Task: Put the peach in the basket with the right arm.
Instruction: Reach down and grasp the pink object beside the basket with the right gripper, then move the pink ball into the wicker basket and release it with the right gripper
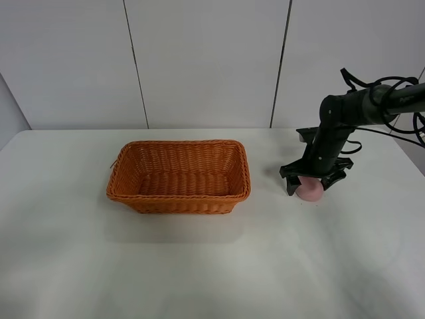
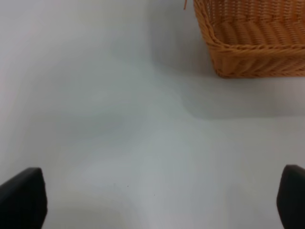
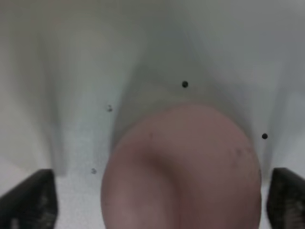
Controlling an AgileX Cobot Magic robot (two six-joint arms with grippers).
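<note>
Right now the black right arm (image 1: 345, 109) reaches down over the right side of a white desk (image 1: 199, 266). Its jaws are spread and straddle the peach (image 1: 310, 192), not yet clamped on it. The peach, small and pale pink, rests on the desk near the basket (image 1: 178, 199), to its right and apart from it. From the right wrist, the fruit fills most of the space between two dark fingertips (image 3: 28, 200), with a sliver of desk showing at each side.

I judge the step in hand to be the grasp. The jaws should close evenly across the round middle so the smooth fruit does not squirt out. The lift must then clear the braided rim before the arm moves leftward.

The orange-brown wicker basket holds nothing, and nothing lies between it and the fruit. The left arm's fingertips (image 2: 21, 198) sit wide apart, released, over bare desk near a basket corner.
</note>
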